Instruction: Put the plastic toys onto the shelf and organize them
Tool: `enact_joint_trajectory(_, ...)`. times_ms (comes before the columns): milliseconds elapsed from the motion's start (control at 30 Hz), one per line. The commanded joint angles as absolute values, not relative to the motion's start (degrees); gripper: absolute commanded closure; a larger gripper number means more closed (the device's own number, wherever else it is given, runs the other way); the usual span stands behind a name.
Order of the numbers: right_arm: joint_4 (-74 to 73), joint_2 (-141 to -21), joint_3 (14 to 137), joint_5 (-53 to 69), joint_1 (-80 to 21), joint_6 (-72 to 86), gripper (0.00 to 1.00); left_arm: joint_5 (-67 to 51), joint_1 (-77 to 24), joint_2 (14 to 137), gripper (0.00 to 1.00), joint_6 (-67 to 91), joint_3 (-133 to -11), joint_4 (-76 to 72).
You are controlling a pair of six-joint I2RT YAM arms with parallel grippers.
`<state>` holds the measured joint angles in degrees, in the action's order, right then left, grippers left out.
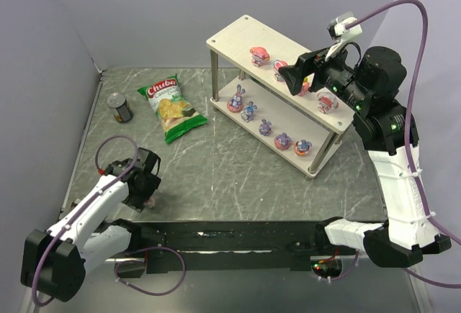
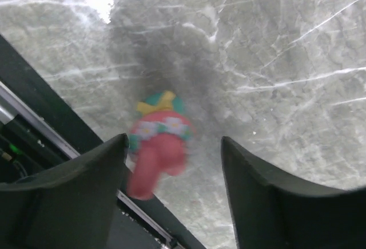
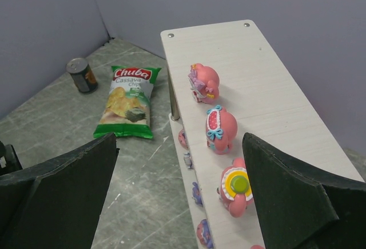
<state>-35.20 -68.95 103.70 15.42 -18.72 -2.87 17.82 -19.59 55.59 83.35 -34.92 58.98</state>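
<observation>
Grey marble tbl [image 1: 238,173], shelf [image 1: 234,39], lilac walls [image 1: 180,3]

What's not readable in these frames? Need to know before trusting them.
Left wrist view: pink toy between the left pincer fingers is blurred; touching or not, unclear.
Top view: right pincer covers part of the shelf top board; what stands under it is hidden.
Right wrist view: top board hides most of the lower toys.
Can label: too small in both views.
</observation>
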Motion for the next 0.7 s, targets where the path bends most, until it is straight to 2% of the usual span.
enact_joint_trajectory(0, -34.1, -67.9, 103.8, 13.8, -18.5, -3.6, 0.04, 17.1, -19.5, 58.0, 0.33, 81.8, -35.9, 56.2)
enact_joint_trajectory(33, -34.0, -67.7, 103.7, 13.5, -18.5, -3.6, 0.04, 17.1, -19.5, 58.3, 0.36, 81.4, -36.0, 56.2)
enact_joint_trajectory(67, -34.0, -67.7, 103.6, 13.3, -18.5, -3.7, 0.04, 17.2, -19.5, 58.4, 0.44, 81.4, -36.1, 56.4)
enact_joint_trajectory(133, -33.9, -67.4, 103.3, 12.7, -18.5, -3.9, 0.04, 17.3, -19.5, 58.5, 0.53, 80.5, -36.4, 55.9)
enact_joint_trajectory(167, -33.8, -67.3, 103.1, 12.8, -18.5, -3.9, 0.04, 17.2, -19.5, 58.5, 0.62, 80.0, -36.5, 55.4)
enact_joint_trajectory(267, -33.8, -67.4, 103.0, 12.8, -18.5, -4.0, 0.04, 15.8, -19.5, 59.1, 0.76, 73.3, -37.3, 51.2)
enact_joint_trajectory(333, -34.3, -67.8, 103.3, 13.4, -18.4, -4.3, 0.04, 11.1, -19.5, 60.5, 0.79, 62.3, -38.8, 45.0)
enact_joint_trajectory(400, -34.4, -67.6, 102.9, 17.0, -18.5, -5.6, 0.04, 6.3, -20.1, 61.2, 0.76, 54.7, -39.9, 39.8)
enact_joint_trajectory(533, -30.1, -64.1, 97.9, 35.5, -18.8, -8.9, 0.04, -1.5, -20.8, 60.8, 0.73, 40.6, -40.9, 29.8)
enact_joint_trajectory(600, -28.0, -62.9, 94.4, 44.3, -20.4, -9.3, 0.04, -4.6, -21.6, 63.5, 0.76, 37.6, -43.1, 29.6)
enact_joint_trajectory(667, -26.2, -62.1, 91.9, 46.0, -24.4, -9.8, 0.04, -5.7, -23.2, 66.1, 0.78, 32.9, -45.9, 29.9)
